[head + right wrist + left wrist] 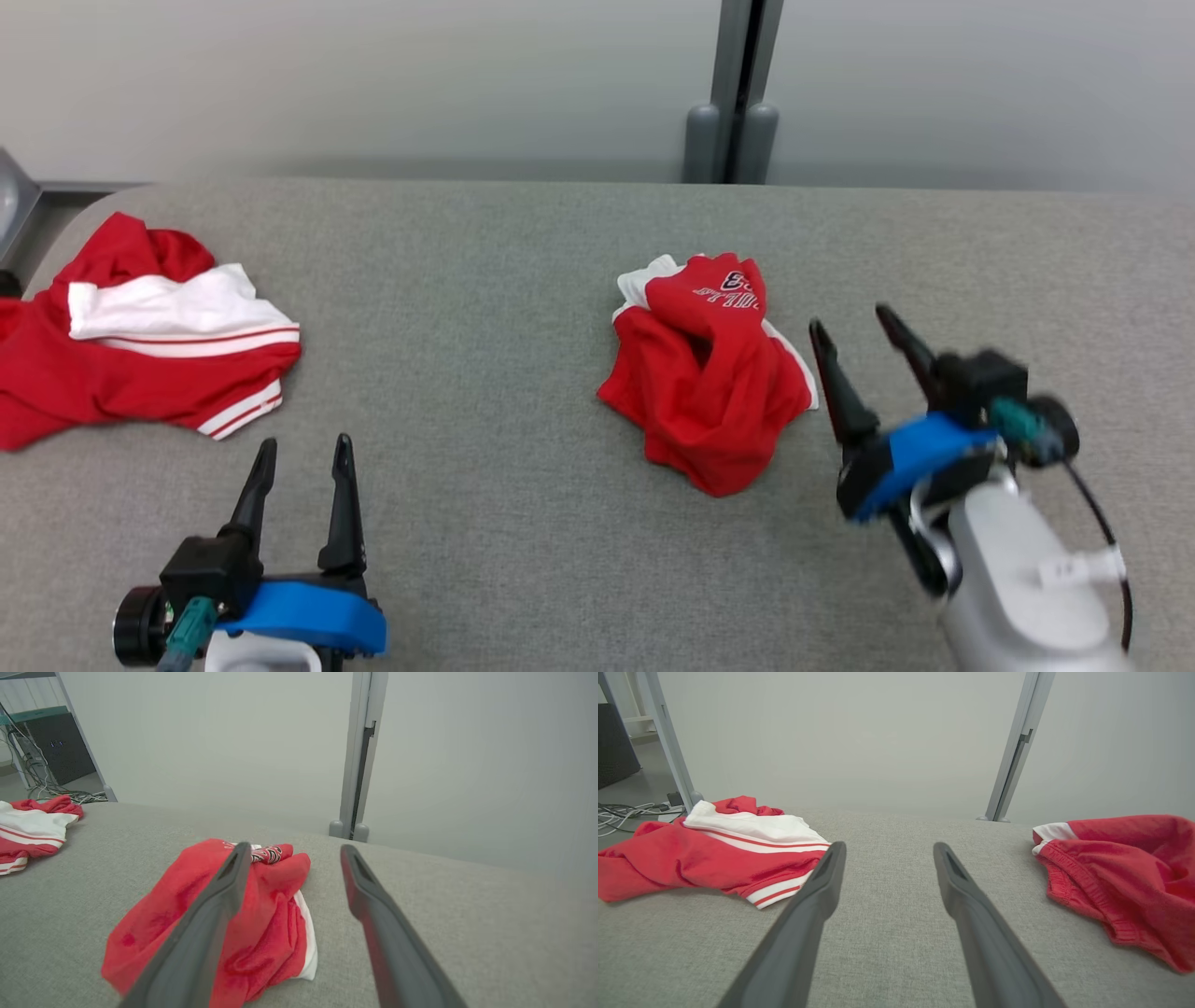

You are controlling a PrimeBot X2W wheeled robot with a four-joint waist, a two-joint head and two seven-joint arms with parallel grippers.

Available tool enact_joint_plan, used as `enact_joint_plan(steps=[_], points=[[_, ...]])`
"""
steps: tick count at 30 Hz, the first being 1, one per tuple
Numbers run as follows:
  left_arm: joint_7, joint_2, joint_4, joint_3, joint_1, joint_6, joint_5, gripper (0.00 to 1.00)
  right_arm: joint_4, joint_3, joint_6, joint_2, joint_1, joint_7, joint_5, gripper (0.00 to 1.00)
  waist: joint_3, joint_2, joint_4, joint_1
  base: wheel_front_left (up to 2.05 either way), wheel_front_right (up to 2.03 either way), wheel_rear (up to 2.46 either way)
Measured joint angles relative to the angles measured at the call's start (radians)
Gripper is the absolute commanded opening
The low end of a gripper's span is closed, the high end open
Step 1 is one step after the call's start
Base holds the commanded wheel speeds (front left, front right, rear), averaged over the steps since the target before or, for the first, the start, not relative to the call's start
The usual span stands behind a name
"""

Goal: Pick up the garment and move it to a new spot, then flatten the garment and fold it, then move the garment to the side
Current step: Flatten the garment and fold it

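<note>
While the left gripper (306,441) and right gripper (850,317) stand spread, holding nothing, the garment (709,373) lies bunched on the table (485,308), its long axis near-to-far, lettered end far.

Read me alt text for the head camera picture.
A crumpled red garment lies in the middle of a grey table, with the open right gripper close beside it. The open left gripper sits lower left, near a second red-and-white garment.
</note>
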Motion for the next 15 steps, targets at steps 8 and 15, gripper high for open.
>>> enact_joint_plan(steps=[8, 15], points=[[0.000, -0.002, 0.002, -0.026, -0.063, -0.002, -0.014, 1.00, 0.230, 0.030, 0.000, -0.044, -0.291, 0.081, -0.005, 1.00, 0.082, 0.0001, 0.053, 0.0002, 0.00, 0.00, 0.00], [0.000, -0.004, 0.009, -0.045, -0.100, -0.002, -0.029, 1.00, 0.518, 0.035, 0.000, -0.074, -0.408, 0.135, -0.015, 1.00, 0.139, 0.0002, 0.115, 0.0001, 0.00, 0.00, 0.00]])
